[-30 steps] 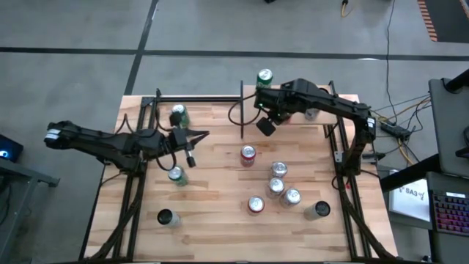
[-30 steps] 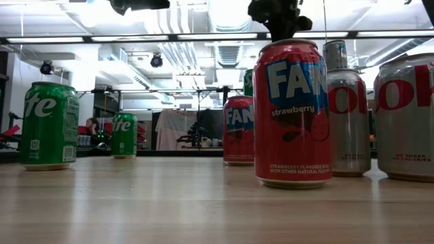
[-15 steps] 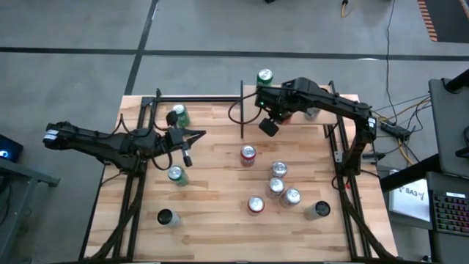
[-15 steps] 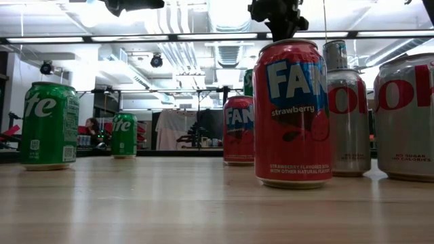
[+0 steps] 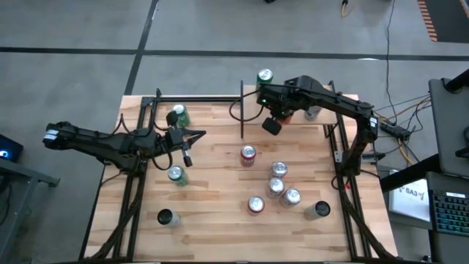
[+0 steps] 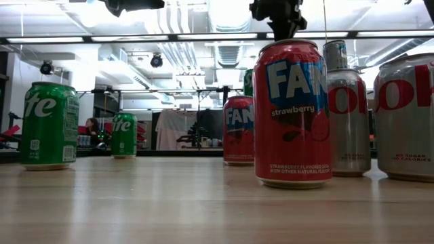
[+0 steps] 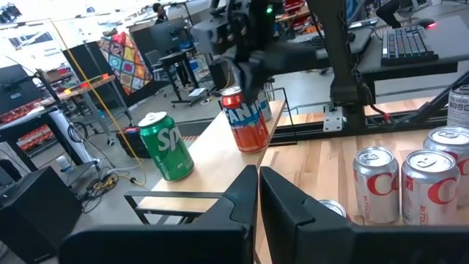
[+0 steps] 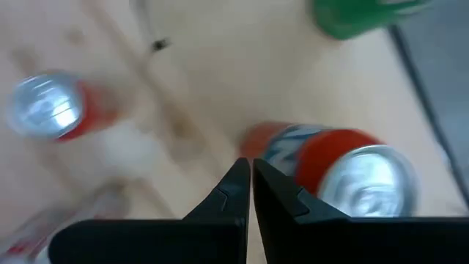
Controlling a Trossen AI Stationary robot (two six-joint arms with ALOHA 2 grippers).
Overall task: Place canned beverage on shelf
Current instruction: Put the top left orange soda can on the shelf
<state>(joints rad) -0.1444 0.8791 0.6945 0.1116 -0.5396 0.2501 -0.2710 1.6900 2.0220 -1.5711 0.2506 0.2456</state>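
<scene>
From above, the right pincer [image 5: 272, 125], fingers together and empty, is hovering beside the shelf [image 5: 198, 117]; its wrist view is showing an orange can [image 8: 333, 165] just ahead, so it should open before descending.

Green can [image 6: 48, 125] (red can [image 6: 293, 112] beside).

A: Can tally, seen from above?
B: Green cans [image 5: 178, 115]: three. Red cans [image 5: 248, 153]: two clear, a third partly hidden under an arm. Silver cans [image 5: 279, 170]: three clustered, a fourth apart. Dark cans [image 5: 167, 217]: two.
A: Arms?
B: Two.
</scene>
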